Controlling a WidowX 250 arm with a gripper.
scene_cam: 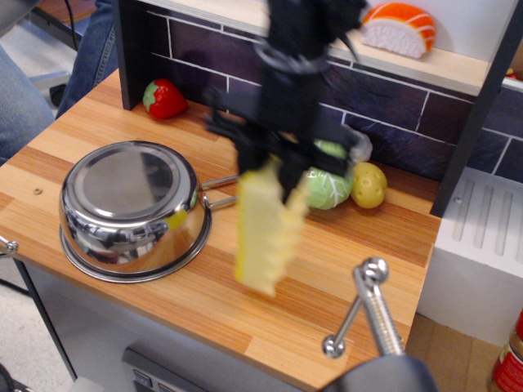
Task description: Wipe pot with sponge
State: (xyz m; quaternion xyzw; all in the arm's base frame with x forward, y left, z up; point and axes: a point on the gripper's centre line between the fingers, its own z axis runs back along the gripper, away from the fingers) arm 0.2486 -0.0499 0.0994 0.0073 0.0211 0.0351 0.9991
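The pot (131,208), a shiny steel saucepan, lies upside down at the table's left front, its wire-loop handle (219,189) pointing right. My gripper (270,167) is shut on the top of the sponge (263,230), a pale yellow ridged foam block that hangs upright from the jaws, lifted just off the wood. The sponge is right of the pot, near the handle, not touching the pot's body. The arm and sponge are blurred by motion.
A red strawberry toy (163,98) lies at the back left by the black post. A green cabbage toy (327,186) and a small yellow potato toy (368,184) lie behind the gripper by the brick wall. A sushi toy (398,26) sits on the shelf. A metal clamp handle (368,306) stands at the front right edge.
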